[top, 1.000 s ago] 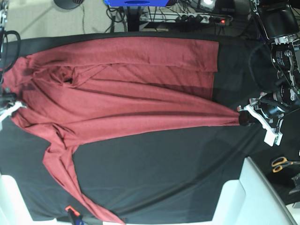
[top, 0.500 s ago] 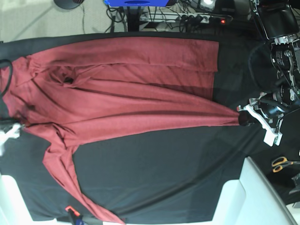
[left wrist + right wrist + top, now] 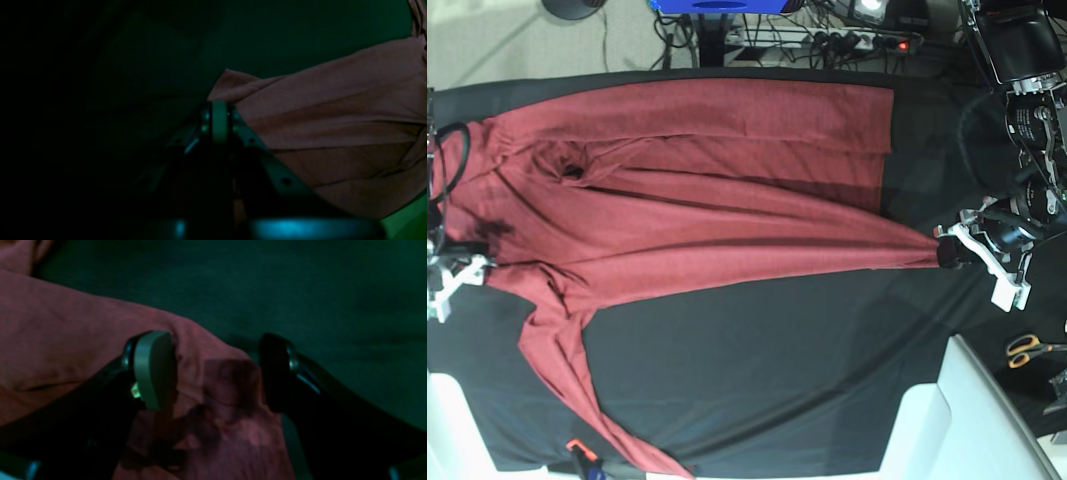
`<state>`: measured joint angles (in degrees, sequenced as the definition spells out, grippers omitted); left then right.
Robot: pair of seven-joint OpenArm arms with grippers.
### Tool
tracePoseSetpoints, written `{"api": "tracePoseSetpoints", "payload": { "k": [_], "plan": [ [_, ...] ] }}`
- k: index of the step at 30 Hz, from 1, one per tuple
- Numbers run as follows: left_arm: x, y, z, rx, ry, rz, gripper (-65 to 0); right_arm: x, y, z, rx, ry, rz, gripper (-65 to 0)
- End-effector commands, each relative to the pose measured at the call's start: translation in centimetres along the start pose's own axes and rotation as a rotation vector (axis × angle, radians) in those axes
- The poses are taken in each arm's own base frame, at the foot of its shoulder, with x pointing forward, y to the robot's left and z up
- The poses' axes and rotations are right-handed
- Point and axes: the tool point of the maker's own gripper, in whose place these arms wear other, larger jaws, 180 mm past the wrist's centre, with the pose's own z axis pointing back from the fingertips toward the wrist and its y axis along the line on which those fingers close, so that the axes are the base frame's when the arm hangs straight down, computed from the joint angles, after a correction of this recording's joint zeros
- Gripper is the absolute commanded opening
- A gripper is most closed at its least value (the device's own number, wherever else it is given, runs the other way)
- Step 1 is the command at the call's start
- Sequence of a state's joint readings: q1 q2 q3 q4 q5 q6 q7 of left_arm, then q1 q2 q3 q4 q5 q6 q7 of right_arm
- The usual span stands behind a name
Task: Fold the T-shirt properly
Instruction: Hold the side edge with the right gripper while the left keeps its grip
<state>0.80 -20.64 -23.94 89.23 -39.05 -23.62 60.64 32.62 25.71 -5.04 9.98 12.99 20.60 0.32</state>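
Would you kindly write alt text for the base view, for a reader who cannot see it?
A maroon T-shirt lies spread on a black cloth, its hem corner pinched by the left gripper. The right gripper sits open at the shoulder end.

T-shirt: thin matt red knit; table cover: matt black cloth.

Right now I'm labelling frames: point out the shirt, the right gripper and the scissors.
shirt [image 3: 727,215], base view, middle of the body
right gripper [image 3: 217,373], right wrist view, gap between open fingertips, over the fabric
scissors [image 3: 1027,349], base view, orange handles
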Motion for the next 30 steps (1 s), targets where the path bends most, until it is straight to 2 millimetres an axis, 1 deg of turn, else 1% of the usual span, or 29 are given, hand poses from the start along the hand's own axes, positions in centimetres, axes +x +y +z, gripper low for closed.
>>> {"api": "tracePoseSetpoints", "payload": {
  "k": [1,5,6,7,12,14,15,21,24,27,29,30],
  "plan": [
    [1.7,0.3,0.6,0.005,-0.048,-0.024,-65.0,1.8,-1.4,0.5,-0.022,-0.048,0.002,-26.0],
    [1.7,0.3,0.6,0.005,-0.048,-0.024,-65.0,1.0,-1.5,0.5,-0.023,-0.034,0.003,-26.9],
    [1.7,0.3,0.6,0.005,-0.048,-0.024,-65.0,0.4,-1.5,0.5,-0.023,-0.025,0.004,-29.6],
    [1.7,0.3,0.6,0.005,-0.046,-0.023,-65.0,0.2,-1.5,0.5,-0.023,-0.022,0.005,-34.4],
    [1.7,0.2,0.6,0.004,-0.045,-0.025,-65.0,0.1,-1.5,0.5,-0.023,-0.020,0.005,-56.4],
    [1.6,0.2,0.6,0.004,-0.043,-0.025,-65.0,0.2,-1.5,0.5,-0.023,-0.022,0.005,-61.5],
    [1.6,0.2,0.6,0.004,-0.043,-0.025,-65.0,0.4,-1.5,0.5,-0.022,-0.026,0.007,-62.9],
    [1.6,0.1,0.6,0.003,-0.043,-0.029,-65.0,0.8,-1.9,0.6,-0.029,-0.034,0.008,-64.4],
    [1.8,0.1,0.6,0.003,-0.045,-0.031,-65.0,1.5,-1.7,0.7,-0.024,-0.049,0.012,-63.9],
    [1.8,0.1,0.6,0.004,-0.046,-0.030,-65.0,0.4,-1.7,0.7,-0.024,0.018,0.011,-62.9],
    [1.8,0.1,0.6,0.004,-0.046,-0.030,-65.0,-0.1,-1.6,0.7,-0.018,0.054,0.012,-58.4],
    [1.8,0.1,0.6,0.004,-0.046,-0.030,-65.0,0.4,-1.5,0.8,-0.015,0.052,0.019,-55.1]
  ]
}}
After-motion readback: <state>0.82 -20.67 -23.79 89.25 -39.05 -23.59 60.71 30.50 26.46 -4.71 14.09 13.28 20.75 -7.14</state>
